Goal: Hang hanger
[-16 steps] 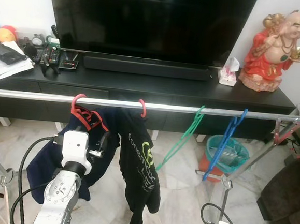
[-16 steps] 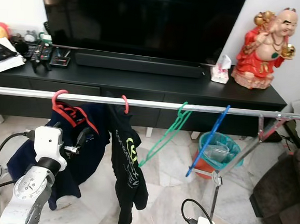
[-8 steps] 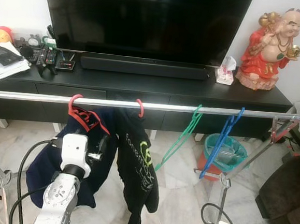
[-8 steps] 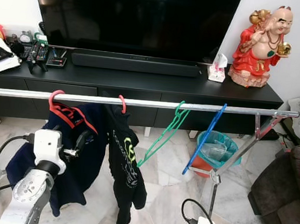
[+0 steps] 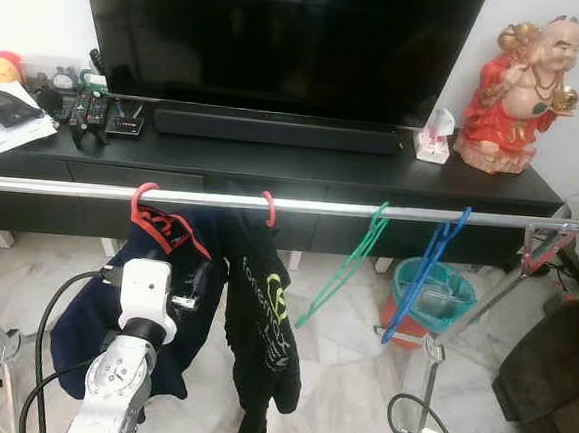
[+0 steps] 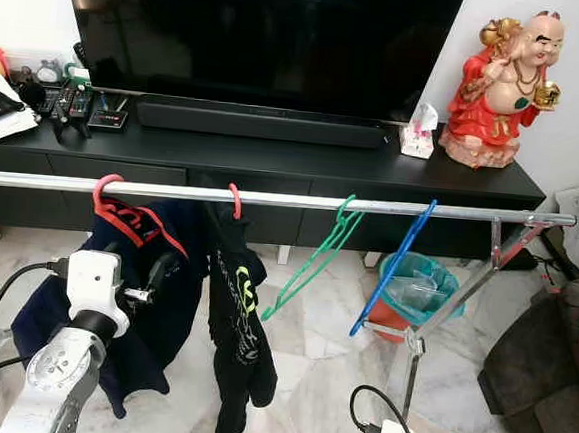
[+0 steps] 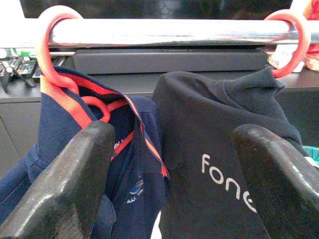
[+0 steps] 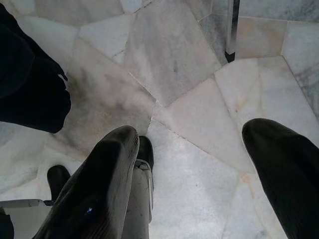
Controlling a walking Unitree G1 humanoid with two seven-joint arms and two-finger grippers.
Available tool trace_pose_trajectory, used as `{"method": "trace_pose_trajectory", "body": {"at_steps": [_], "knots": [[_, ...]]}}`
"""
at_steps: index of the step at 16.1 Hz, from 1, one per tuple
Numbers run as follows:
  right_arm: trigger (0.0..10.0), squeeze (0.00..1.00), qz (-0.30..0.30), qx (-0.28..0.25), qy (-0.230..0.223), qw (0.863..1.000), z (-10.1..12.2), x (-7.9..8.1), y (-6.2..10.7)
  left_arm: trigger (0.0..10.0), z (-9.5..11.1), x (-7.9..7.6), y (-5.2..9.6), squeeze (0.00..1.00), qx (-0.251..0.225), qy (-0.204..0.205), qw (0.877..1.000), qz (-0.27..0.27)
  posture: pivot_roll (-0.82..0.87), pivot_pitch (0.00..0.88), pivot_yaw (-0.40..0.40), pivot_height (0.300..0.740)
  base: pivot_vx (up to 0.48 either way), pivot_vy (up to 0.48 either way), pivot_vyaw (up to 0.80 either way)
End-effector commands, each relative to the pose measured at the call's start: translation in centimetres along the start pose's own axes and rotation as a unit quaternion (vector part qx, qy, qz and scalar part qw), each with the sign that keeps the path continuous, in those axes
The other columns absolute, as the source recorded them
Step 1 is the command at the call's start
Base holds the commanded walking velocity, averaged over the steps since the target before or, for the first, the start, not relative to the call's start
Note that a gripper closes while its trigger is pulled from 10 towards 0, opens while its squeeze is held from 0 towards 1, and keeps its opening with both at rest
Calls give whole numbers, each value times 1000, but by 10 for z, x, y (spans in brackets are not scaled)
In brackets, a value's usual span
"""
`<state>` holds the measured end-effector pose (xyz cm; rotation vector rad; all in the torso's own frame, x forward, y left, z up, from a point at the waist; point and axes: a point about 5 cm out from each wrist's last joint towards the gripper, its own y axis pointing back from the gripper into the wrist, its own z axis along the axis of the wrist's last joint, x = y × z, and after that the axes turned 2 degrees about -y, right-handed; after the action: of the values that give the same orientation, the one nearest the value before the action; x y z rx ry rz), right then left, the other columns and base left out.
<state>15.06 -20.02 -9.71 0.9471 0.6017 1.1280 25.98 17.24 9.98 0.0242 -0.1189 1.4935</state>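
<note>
While left claw (image 7: 169, 189) spread, red hanger (image 7: 52, 55) w/ navy shirt on rail (image 7: 169, 32) just ahead.

Right tool (image 8: 194, 164), fingers spread, above marble floor (image 8: 184, 64), perhaps a foot.

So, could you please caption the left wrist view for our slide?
Open left gripper faces two red hangers carrying dark shirts on the rail.

Our head stereo pair looks down at the silver rail (image 5: 300, 206); left wrist close, sharing it; right wrist faces marble floor (image 8: 189, 74).
</note>
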Motion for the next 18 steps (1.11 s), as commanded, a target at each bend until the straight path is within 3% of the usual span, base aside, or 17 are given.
{"method": "trace_pose_trajectory", "body": {"at_steps": [1,18], "knots": [[10000,0,-4,-2,-7,1000,-1,-2,0,10000,-3,-3,0,0,10,-1,1000,-5,235,0,-91,736,0,0,0],[10000,0,-3,-2,-6,1000,0,-1,0,10000,-3,-7,-2,0,9,-3,1000,-12,242,0,-94,736,0,0,0]]}}
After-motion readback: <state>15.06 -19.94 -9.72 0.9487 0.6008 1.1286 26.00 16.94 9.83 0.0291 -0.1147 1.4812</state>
